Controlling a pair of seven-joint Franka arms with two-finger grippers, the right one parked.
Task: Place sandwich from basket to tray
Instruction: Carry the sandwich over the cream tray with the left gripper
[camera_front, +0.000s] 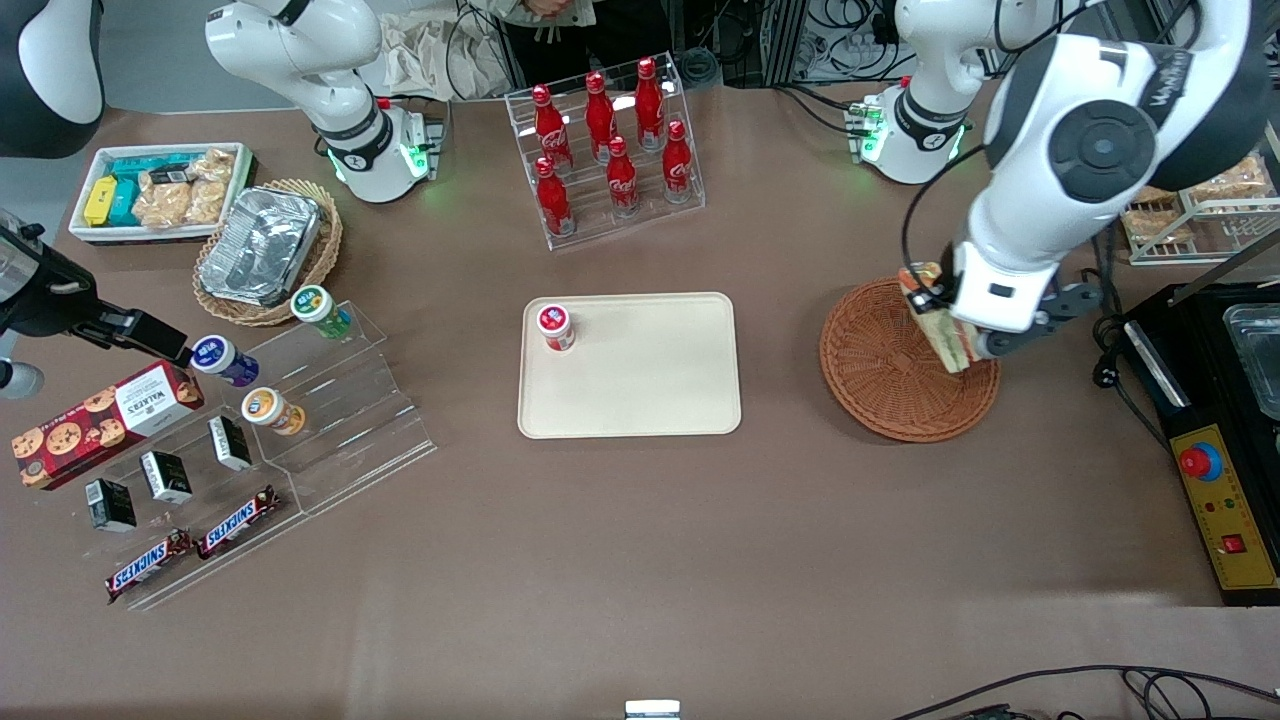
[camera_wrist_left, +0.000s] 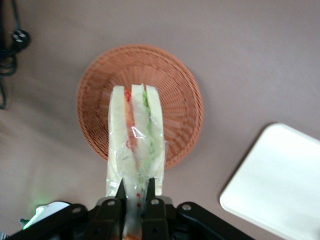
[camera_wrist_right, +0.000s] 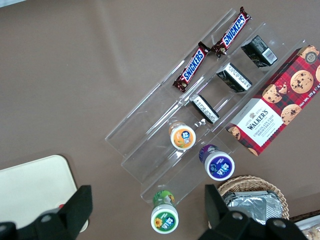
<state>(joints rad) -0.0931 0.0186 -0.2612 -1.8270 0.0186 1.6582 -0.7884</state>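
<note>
My gripper (camera_wrist_left: 135, 186) was closed tightly on the sandwich (camera_wrist_left: 136, 142), which hung above the basket (camera_wrist_left: 185, 95), lifted out of it. The tray (camera_front: 640, 400) lay well apart.

Robot lab, snack-laden table (camera_front: 640, 560), emergency-stop box (camera_front: 1222, 500), loose cables (camera_front: 1060, 690)

Sandwich (camera_wrist_left: 136, 145) end hidden between claw (camera_wrist_left: 135, 186) fingers

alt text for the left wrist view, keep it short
The claw is shut on a wrapped sandwich, holding it above a round reddish-brown wicker basket on a brown table. A corner of the cream tray lies beside the basket.
</note>
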